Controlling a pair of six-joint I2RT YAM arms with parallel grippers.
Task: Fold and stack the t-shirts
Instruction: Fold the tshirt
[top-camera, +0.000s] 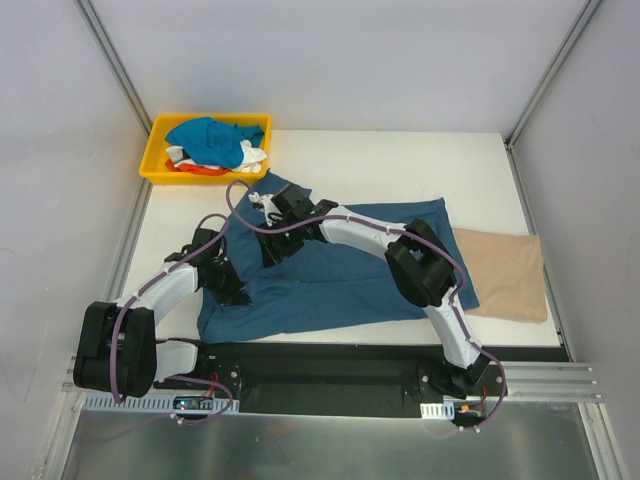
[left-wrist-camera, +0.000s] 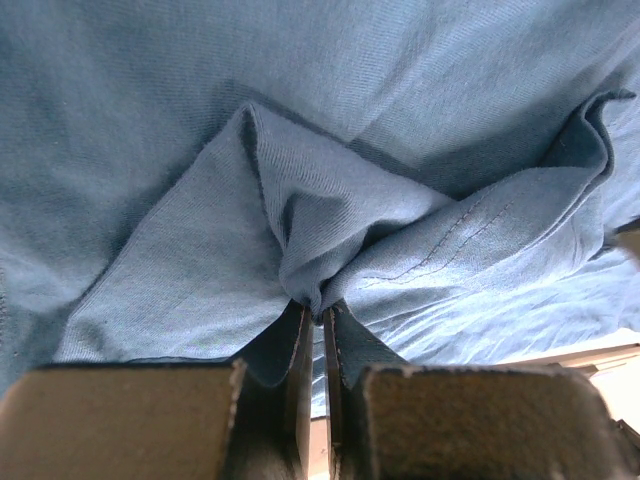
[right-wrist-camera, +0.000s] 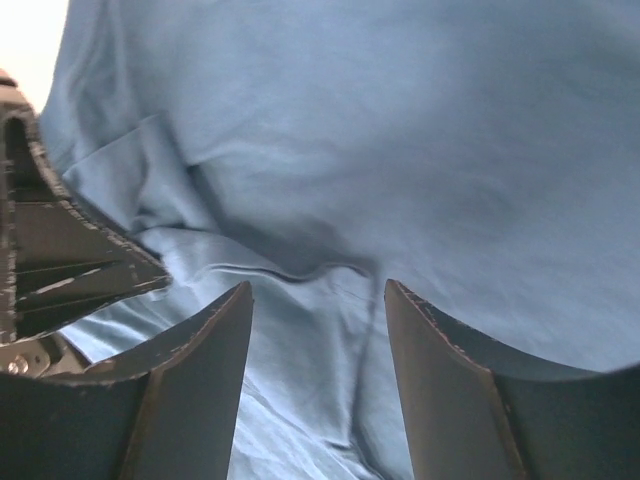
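Note:
A large dark teal-blue t-shirt (top-camera: 340, 280) lies spread over the middle of the table. My left gripper (top-camera: 228, 283) is at its left part, shut on a pinched fold of the cloth (left-wrist-camera: 318, 285). My right gripper (top-camera: 272, 247) hovers over the shirt's upper left part, open and empty, with cloth (right-wrist-camera: 320, 330) between its fingers. A folded tan-beige t-shirt (top-camera: 503, 275) lies at the right. Bright blue (top-camera: 210, 140), white (top-camera: 252, 157) and orange-red (top-camera: 205, 170) shirts are piled in the tray.
A yellow plastic tray (top-camera: 158, 135) stands at the back left corner of the table. Grey walls and metal posts enclose the table. The left gripper's body (right-wrist-camera: 60, 260) shows at the left edge of the right wrist view.

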